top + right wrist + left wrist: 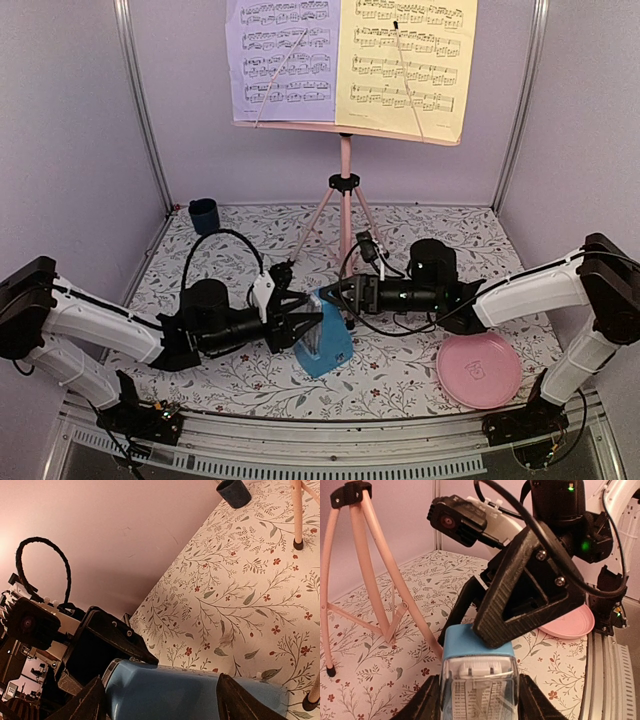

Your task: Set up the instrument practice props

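The blue pyramid metronome (324,347) stands slightly tilted on the floral table between both arms. My left gripper (304,322) is shut on it; in the left wrist view its fingers (427,701) press both sides of the metronome's clear face (478,686). My right gripper (336,296) is spread around the metronome's top; one finger (496,625) rests on its blue cap. In the right wrist view the blue body (170,690) lies between the fingers (239,700). The pink tripod music stand (345,180) stands at the back, holding the lavender sheet (282,55) and yellow sheet (405,60).
A round pink plate (478,368) lies at the near right, by my right arm. A small dark blue cup (204,215) stands at the back left. The stand's pink legs (380,555) spread just beyond the metronome. Purple walls enclose the table.
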